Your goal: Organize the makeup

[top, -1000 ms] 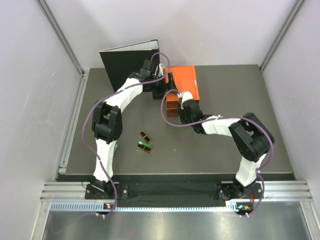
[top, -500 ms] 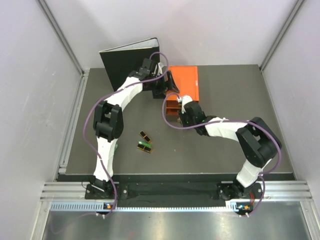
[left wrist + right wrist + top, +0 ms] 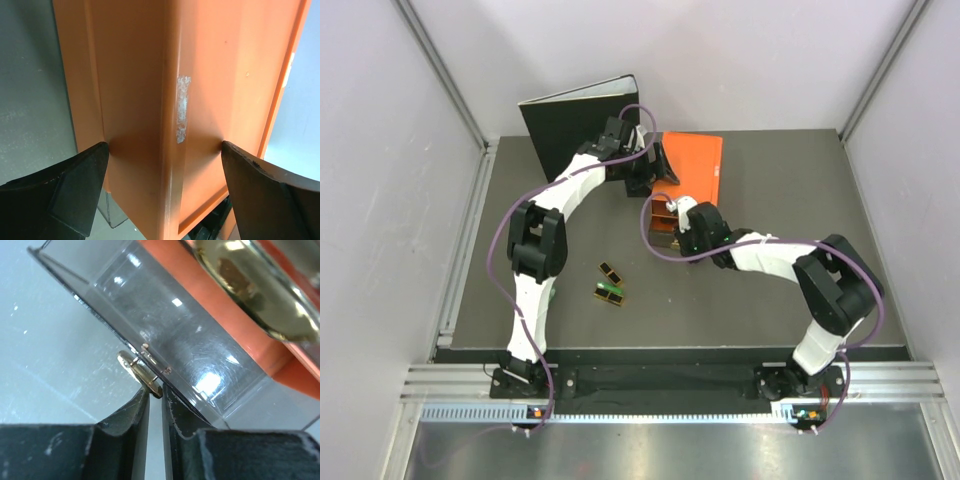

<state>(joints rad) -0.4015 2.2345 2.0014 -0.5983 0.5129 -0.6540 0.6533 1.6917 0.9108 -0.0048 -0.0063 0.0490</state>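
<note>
My left claw [image 3: 163, 148] is spread wide and clamped across a corner of the orange box [image 3: 698, 165], a finger pressed to each face. The box sits toward 12 o'clock on the counter [image 3: 780, 200], just at 3 o'clock of the upright black binder [image 3: 570, 125]. My right claw [image 3: 155, 392] is pinched narrow on the small gold knob [image 3: 140, 371] of the clear drawer [image 3: 165, 330] on the side of the box facing 6 o'clock.

The makeup I can see is two little black cases [image 3: 610, 283]. They lie loose on the counter, well apart from the box, at about 7 o'clock of it. Neither claw is near them.

I judge this to be the drawer-opening step, with nothing stowed yet. The next move calls for a straight pull toward 6 o'clock while my left claw braces the box. The knob is tiny and my grip sits at its very edge, so it could slip.
</note>
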